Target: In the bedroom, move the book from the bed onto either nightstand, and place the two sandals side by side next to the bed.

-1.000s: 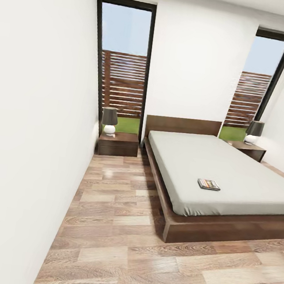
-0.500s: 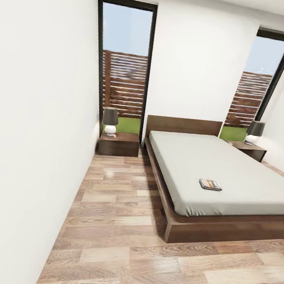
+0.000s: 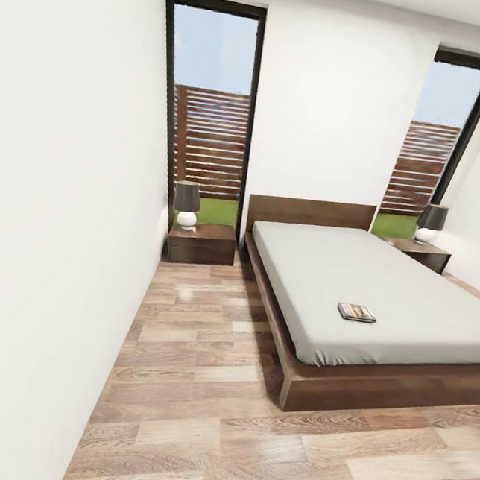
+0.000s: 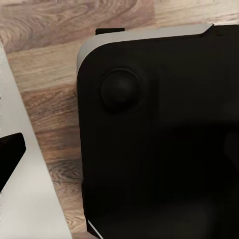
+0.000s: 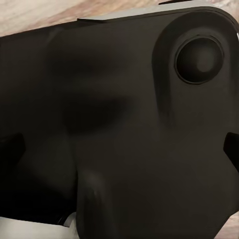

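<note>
while fingers' state cannot be told, book (image 3: 356, 312) flat on bed (image 3: 384, 288), near foot

Bedroom: white walls, light wood-plank floor (image 3: 197, 407), 2 tall dark-framed windows. Large low bed (image 3: 384, 288), pale mattress on dark brown frame, low wooden headboard against far wall. Small thin book (image 3: 356, 312), flat on mattress near foot end, dark cover with orange band. 2 dark wooden nightstands: left nightstand (image 3: 201, 243) and right nightstand (image 3: 421, 253), flanking headboard.

The camera has barely moved.
</note>
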